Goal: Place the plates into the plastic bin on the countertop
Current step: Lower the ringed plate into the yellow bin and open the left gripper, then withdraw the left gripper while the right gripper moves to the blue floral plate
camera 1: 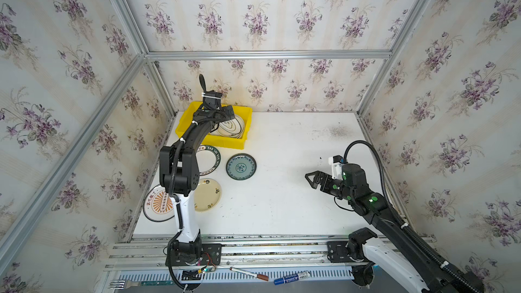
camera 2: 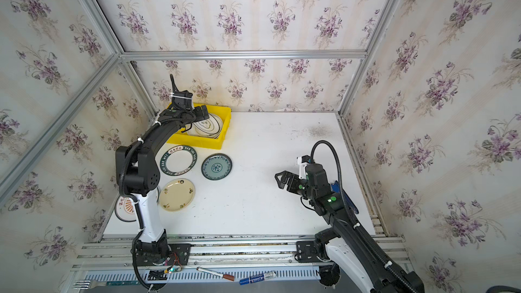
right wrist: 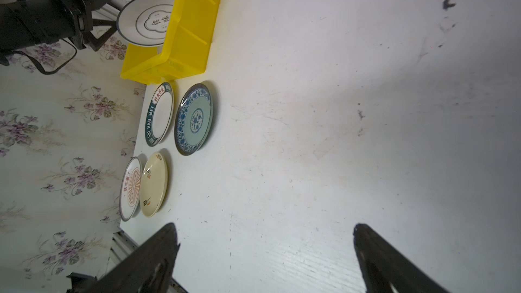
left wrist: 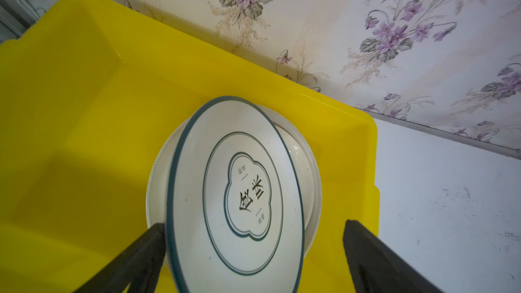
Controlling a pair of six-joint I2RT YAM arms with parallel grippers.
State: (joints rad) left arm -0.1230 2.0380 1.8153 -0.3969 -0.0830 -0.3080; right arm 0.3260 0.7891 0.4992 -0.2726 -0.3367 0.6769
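The yellow plastic bin point(camera 1: 225, 143) point(camera 2: 203, 142) stands at the back left of the white countertop point(camera 1: 282, 193). My left gripper point(camera 1: 229, 112) point(left wrist: 254, 223) hangs over the bin, open. A white plate with a thin green rim point(left wrist: 239, 193) point(camera 1: 231, 126) lies tilted between its spread fingers, on other white plates point(left wrist: 308, 181) in the bin; its rim is close to one finger and well apart from the other. In front of the bin lie a green-rimmed plate point(camera 1: 210, 162), a teal plate point(camera 1: 241, 166), a cream plate point(camera 1: 208, 194) and an orange sunburst plate point(camera 1: 157, 204). My right gripper point(camera 1: 311, 181) point(right wrist: 265, 225) hovers open over the right side.
Flowered walls with aluminium rails close in the back and both sides. The left arm point(camera 1: 180, 170) hides part of the sunburst and green-rimmed plates. A fork point(camera 1: 121, 284), a brown-capped pen point(camera 1: 249, 273) and a blue marker point(camera 1: 291, 277) lie on the front rail.
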